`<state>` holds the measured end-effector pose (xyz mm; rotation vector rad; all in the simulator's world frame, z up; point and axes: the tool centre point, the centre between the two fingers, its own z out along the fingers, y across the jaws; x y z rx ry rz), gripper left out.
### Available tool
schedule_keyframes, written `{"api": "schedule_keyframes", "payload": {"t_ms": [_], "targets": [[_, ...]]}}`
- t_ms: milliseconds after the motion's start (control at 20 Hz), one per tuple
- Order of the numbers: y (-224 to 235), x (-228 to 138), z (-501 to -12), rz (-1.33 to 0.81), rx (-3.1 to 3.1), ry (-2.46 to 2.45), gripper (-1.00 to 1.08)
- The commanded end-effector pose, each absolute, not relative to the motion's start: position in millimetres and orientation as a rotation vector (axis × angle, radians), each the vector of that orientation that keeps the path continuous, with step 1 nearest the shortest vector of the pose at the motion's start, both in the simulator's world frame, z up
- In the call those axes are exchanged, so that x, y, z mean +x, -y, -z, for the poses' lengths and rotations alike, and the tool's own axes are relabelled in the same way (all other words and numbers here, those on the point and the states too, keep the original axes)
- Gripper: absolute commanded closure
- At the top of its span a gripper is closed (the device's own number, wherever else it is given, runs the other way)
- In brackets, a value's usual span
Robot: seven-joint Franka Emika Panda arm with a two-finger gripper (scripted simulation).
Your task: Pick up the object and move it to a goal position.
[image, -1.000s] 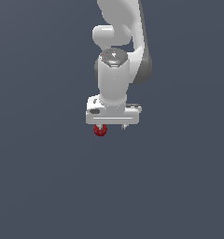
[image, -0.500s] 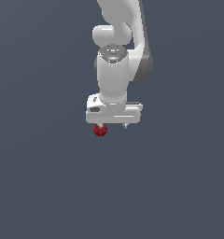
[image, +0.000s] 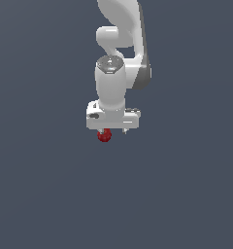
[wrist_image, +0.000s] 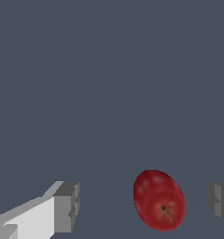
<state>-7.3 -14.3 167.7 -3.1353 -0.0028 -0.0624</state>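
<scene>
my arm hangs straight down in the middle of the exterior view, white gripper bar at the bottom. the object, a small glossy dark red ball-ish thing, sits right under the bar, toward the exterior view's left end of it. in the wrist view my gripper is spread wide, and the object is between the two fingers with a clear gap on both sides, closer to one finger than the other. it's not pinched, nothing is touching it that i can see. it looks like a tiny apple or plum with a dimple and a thin crease. everything around is flat dark grey-blue.
</scene>
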Motion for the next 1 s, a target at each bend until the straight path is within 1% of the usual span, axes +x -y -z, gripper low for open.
{"api": "schedule_keyframes", "payload": {"t_ms": [0, 250, 500, 750, 950], "targets": [[24, -18, -155, 0.051, -3.137, -0.008, -0.92], [45, -46, -125, 0.026, -3.139, -0.035, -0.92], [59, -67, -106, 0.009, -3.14, -0.054, -0.92], [65, -78, -97, 0.001, -3.141, -0.063, -0.92], [65, -77, -97, 0.0, -3.141, -0.064, -0.92]]}}
